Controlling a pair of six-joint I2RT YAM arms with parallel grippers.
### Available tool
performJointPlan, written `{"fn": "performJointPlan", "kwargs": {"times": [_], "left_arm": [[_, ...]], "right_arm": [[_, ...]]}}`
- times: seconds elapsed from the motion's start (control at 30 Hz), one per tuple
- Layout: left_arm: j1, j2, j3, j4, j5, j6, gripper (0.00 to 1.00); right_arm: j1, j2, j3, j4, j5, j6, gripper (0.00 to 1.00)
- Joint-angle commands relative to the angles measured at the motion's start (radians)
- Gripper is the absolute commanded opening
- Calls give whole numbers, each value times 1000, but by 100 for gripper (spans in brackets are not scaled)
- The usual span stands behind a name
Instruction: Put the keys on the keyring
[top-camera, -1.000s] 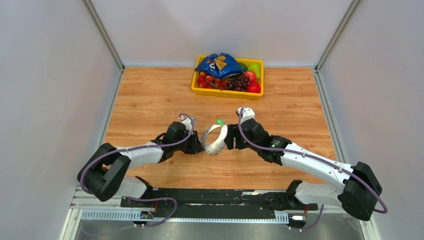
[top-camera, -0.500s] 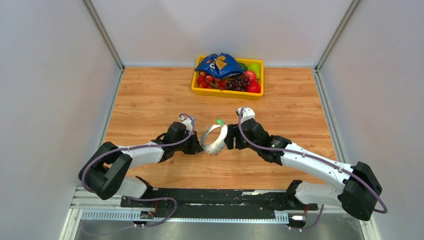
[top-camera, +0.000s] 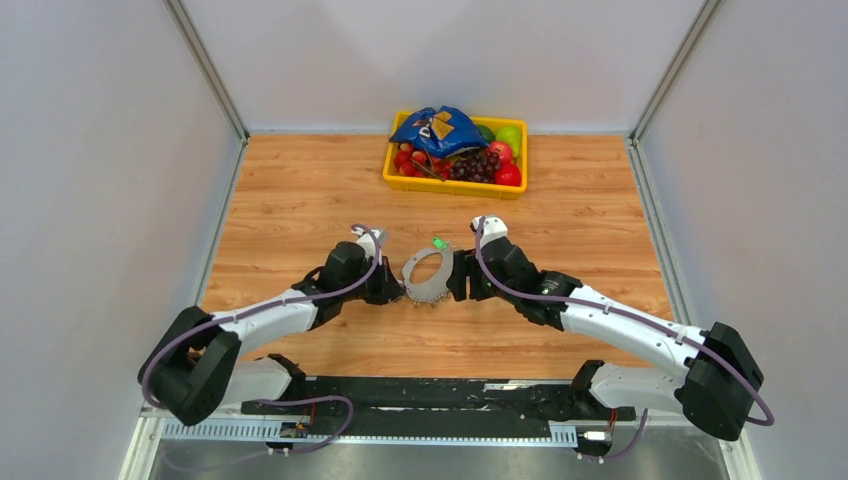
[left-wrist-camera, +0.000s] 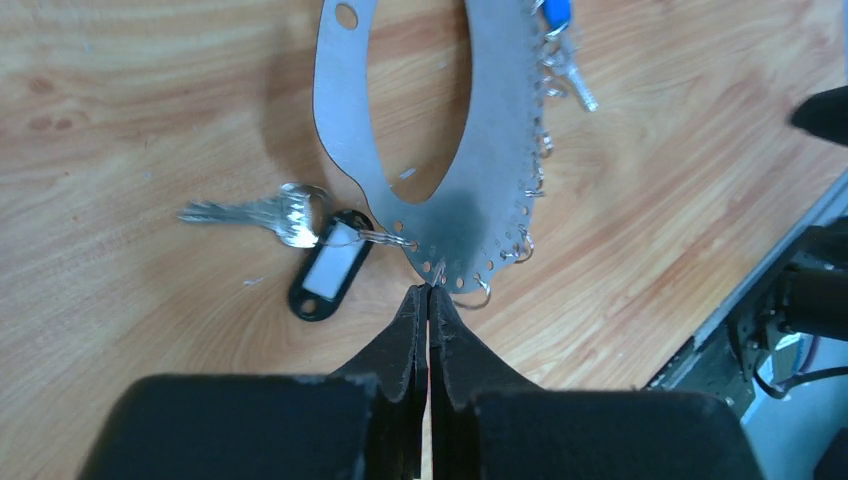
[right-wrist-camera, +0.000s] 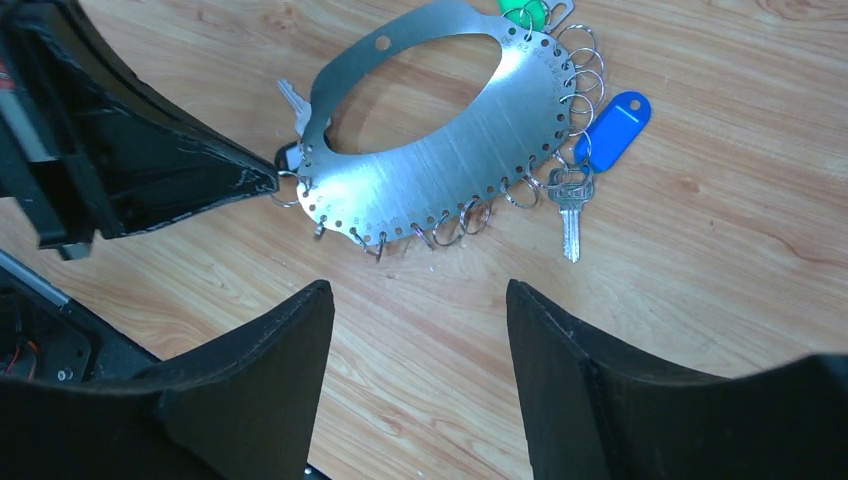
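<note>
The keyring (top-camera: 427, 291) lay tilted, its left end lifted off the wooden table (top-camera: 300, 200), in the middle, between the two arms. It was a thin grey metal plate with a big egg-shaped hole in it. Little holes ran round its rim, and small wire rings hung from many of them.

The left gripper (left-wrist-camera: 428, 292) was squeezed all the way shut, with no gap between its two black fingers. Its tips sat right at the rim of the keyring, touching it by one of the small rings. I could not tell if they had pinched anything.

The right gripper (right-wrist-camera: 418, 335) was on the other side of the keyring, close to it but not touching. Its fingers were spread wide and held nothing.

One of the keys (left-wrist-camera: 245, 212), a silver one with a black tag (left-wrist-camera: 328, 268), lay just beside the left gripper's tips. A ring joined it to the rim. Another key (right-wrist-camera: 567, 210) lay by the rim on the right gripper's side, with a blue tag (right-wrist-camera: 612, 128) next to it. A green tag (right-wrist-camera: 525, 12) peeked out at the far end of the keyring.

Far back on the table stood a yellow basket (top-camera: 450, 187), well apart from the keyring. It was full of fruit (top-camera: 485, 165), and a blue bag (top-camera: 437, 128) lay on top.
</note>
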Motion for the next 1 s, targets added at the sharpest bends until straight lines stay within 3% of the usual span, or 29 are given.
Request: {"fn": "performJointPlan", "kwargs": {"times": [0.0,0.4,0.97], "left_arm": [[-3,-141,34,-58,-6,33,0],[-3,-373,138,-247,45,46,0],[-4,-513,301,-354,397,105,0]], "right_arm": [[5,-34,17,17,-52,-36,66],[90,-120,93,21,-214,-232,63],[152,-151,230,11,-445,-408,57]]}}
